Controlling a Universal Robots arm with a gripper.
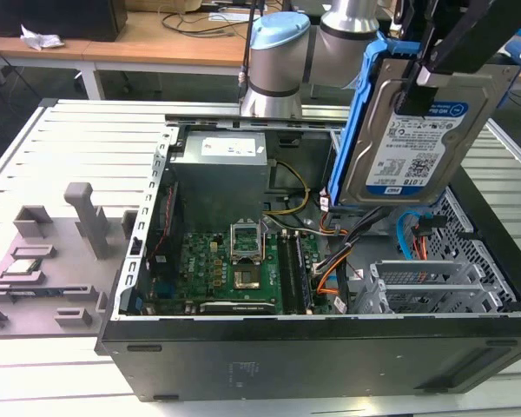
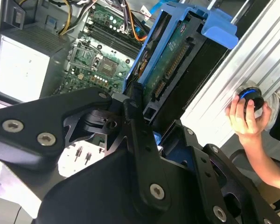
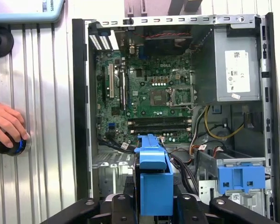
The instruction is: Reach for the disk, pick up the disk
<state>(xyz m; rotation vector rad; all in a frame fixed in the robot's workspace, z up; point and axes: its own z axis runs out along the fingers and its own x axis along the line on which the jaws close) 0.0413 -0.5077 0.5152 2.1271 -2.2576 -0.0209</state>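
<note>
Now the pincer (image 2: 140,109) grips the disk (image 1: 421,122), clear above the open computer case (image 1: 330,365), at two o'clock in the exterior view. Keeping it level and away from the cables (image 1: 330,261) looks wise.

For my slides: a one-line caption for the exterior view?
The tool holds the disk lifted above the open computer case.

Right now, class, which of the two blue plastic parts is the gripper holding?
The blue frame around the disk, clamped in the gripper above the case; the other blue piece sits inside it.
</note>
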